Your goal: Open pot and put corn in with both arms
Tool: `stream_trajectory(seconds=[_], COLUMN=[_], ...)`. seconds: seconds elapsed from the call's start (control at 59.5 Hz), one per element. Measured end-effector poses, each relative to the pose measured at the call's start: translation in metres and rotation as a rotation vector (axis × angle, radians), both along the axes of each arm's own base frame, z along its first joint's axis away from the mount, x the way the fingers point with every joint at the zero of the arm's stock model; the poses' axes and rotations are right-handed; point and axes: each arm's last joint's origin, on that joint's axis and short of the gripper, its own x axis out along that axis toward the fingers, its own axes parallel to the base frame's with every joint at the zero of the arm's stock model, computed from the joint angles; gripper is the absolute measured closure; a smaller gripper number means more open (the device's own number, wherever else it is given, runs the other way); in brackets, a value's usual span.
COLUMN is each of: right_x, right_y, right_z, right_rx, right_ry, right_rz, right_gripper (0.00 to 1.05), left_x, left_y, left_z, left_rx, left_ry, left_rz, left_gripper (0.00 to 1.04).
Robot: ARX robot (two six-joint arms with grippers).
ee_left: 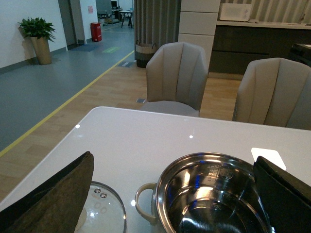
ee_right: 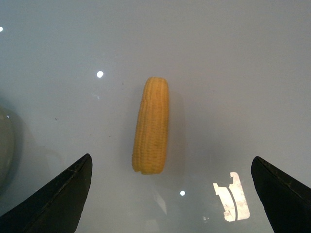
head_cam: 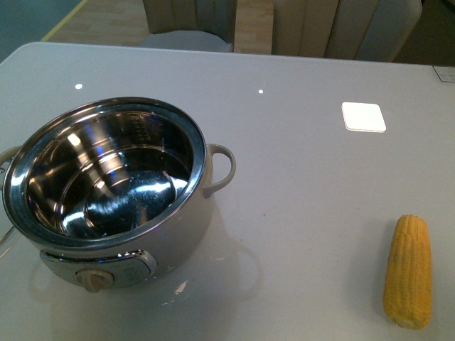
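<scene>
Pot [head_cam: 106,192] is already open. The lid [ee_left: 99,211] lies flat on the table [head_cam: 298,185] just beside the pot, on the side away from the corn, and the steel inside looks empty. So I'd say what's left is the corn part.

Corn [head_cam: 408,271] is lying on the table well off to the right of the pot, touching nothing. Its long axis runs roughly away from the robot, only a bit tilted, so it doesn't point toward the pot.

Right gripper [ee_right: 171,157] hangs above and off to the side of it with jaws wide apart and nothing in them. In the right wrist view the cob [ee_right: 151,125] sits in the gap between the two fingers, a little nearer one than the other. Its length runs across the line the fingers close along, so to me it looks lined up for a squeeze across the cob's width. A move across to the cob as well as down would be my guess.

Left gripper [ee_left: 173,157] is over by the pot, also spread open and empty, so the right arm is clearly the closer one for the corn.
</scene>
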Motion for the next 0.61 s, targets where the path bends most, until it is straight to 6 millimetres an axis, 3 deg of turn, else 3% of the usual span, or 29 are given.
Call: stream_trajectory(seconds=[0.336, 0.42, 0.605], right_x=[0.058, 0.073, 0.093], right_y=[0.011, 0.016, 0.021], right_z=[-0.032, -0.049, -0.071], right_rx=[-0.040, -0.027, -0.034], right_ry=[0.099, 0.194, 0.267], right_rz=[0.004, 0.015, 0.006], right_gripper=[0.09, 0.09, 0.09], left_x=[0.000, 0.000, 0.000], left_y=[0.000, 0.000, 0.000], left_z=[0.000, 0.000, 0.000], left_rx=[0.000, 0.000, 0.000], left_ry=[0.000, 0.000, 0.000], left_rz=[0.000, 0.000, 0.000], left_gripper=[0.07, 0.07, 0.07])
